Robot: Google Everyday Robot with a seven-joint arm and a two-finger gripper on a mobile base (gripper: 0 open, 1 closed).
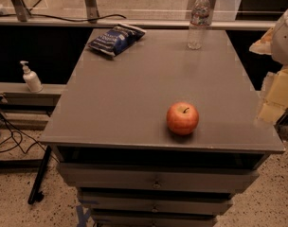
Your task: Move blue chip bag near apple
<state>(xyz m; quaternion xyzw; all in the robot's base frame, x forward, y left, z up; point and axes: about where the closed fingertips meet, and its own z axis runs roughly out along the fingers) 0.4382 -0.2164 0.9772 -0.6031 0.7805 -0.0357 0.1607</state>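
Note:
The blue chip bag (116, 39) lies flat at the far left corner of the grey cabinet top (120, 103), dark navy with white lettering. The apple (182, 118), red-orange with a short dark stem, sits upright near the front edge, right of centre. The two are far apart, on a diagonal across the top. My gripper (273, 103) shows as pale cream shapes at the right edge of the view, beside the cabinet's right side, level with the apple and well to its right. It touches neither object and holds nothing that I can see.
A clear water bottle (199, 20) stands at the far right of the top. A soap dispenser (31, 77) stands on a low ledge to the left. Cables (11, 136) trail on the floor at left. Drawers (156, 181) sit below the top's front edge.

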